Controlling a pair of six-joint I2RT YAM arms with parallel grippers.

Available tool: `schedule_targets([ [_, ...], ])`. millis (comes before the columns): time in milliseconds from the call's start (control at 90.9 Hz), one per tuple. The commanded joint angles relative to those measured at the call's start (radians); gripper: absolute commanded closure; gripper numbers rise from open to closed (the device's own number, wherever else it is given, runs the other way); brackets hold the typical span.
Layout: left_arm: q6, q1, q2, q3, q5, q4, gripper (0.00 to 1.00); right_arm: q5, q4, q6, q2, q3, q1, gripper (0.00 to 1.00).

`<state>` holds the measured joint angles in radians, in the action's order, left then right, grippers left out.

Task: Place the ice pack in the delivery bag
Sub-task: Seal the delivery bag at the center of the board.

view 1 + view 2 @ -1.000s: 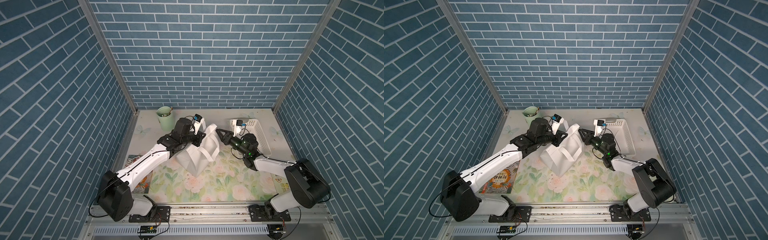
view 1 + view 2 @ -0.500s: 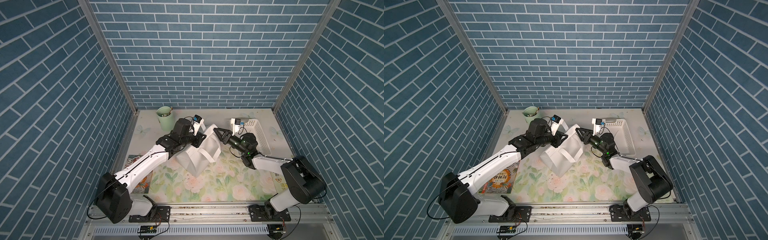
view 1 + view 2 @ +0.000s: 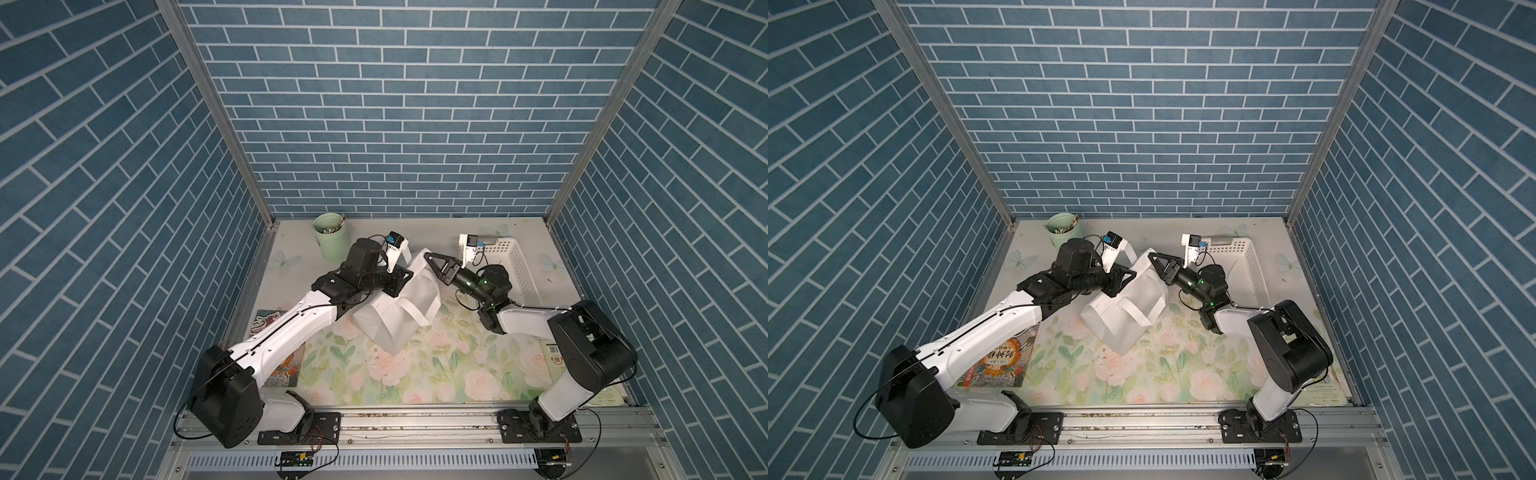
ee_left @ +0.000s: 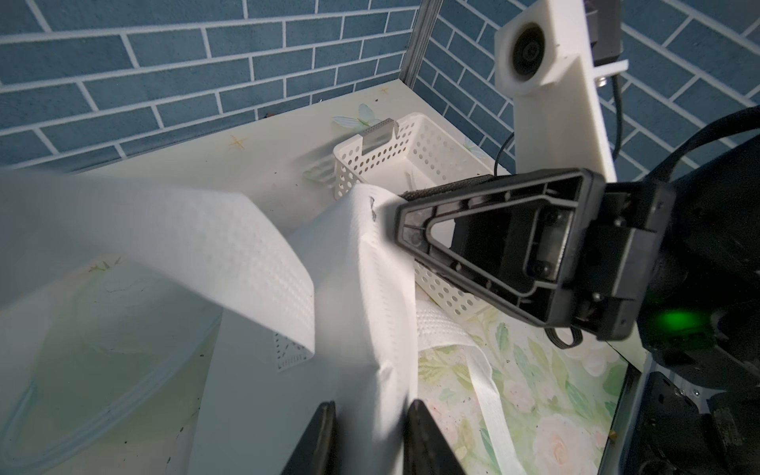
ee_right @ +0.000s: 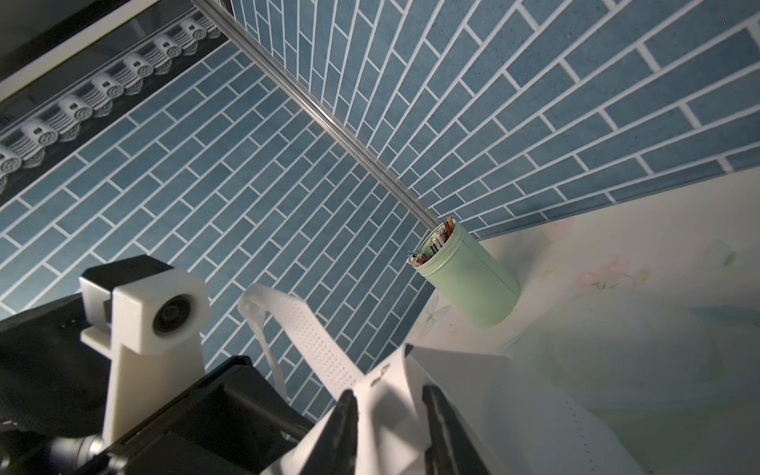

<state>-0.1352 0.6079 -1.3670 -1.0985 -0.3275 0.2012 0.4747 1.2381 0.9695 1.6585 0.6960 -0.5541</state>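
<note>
Since a second ago the right pincer has shifted only slightly up and inward at the top corner of the delivery bag. The right arm has swung its shoulder inward with it. The left arm has hardly moved. The bag's lower corner sits on the same spot of the floral worktop, while its upper rim now looks drawn tauter between the two arms.

Both pincers are nipped onto the bag. The right wrist view shows the right fingers on either side of a ridge of white fabric. The left wrist view shows the left pincer narrowly closed on a fold of the bag wall, with one strap handle looping loose above.

The bag stands tilted in mid-worktop, toward the back. A clear pouch-like shape lies flat on the worktop just beside it, possibly the ice pack, though it is too hazy to be sure.

The basket's near corner is just beside the pinched corner. The green cup stands near the back-left corner, behind the left arm. A book lies at the left edge, partly under the left forearm. Bare floral worktop runs from the bag's lower corner to the front rail.
</note>
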Motion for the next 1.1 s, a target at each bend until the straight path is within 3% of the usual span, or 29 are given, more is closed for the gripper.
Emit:
schedule_targets([
  [0, 0.000, 0.007, 0.002, 0.032, -0.032, 0.042, 0.66, 0.011, 0.054, 0.017, 0.020, 0.010, -0.001, 0.79],
  [264, -0.003, 0.007, 0.007, 0.033, -0.045, 0.042, 0.67, -0.017, 0.072, 0.010, 0.060, -0.016, -0.001, 0.86],
  [693, -0.001, 0.014, 0.031, 0.040, -0.058, 0.045, 0.68, -0.043, 0.013, -0.025, 0.122, 0.037, -0.001, 0.77],
  [902, -0.020, 0.014, 0.041, 0.035, 0.025, 0.049, 0.65, -0.068, -0.064, -0.089, 0.058, 0.020, -0.001, 0.76],
  [957, -0.023, 0.013, 0.043, 0.034, 0.034, 0.046, 0.62, -0.093, -0.098, -0.119, 0.020, -0.004, 0.000, 0.75],
  [1089, -0.036, 0.014, 0.039, 0.013, 0.070, 0.050, 0.39, -0.156, -0.215, -0.197, -0.082, -0.055, -0.001, 0.74],
])
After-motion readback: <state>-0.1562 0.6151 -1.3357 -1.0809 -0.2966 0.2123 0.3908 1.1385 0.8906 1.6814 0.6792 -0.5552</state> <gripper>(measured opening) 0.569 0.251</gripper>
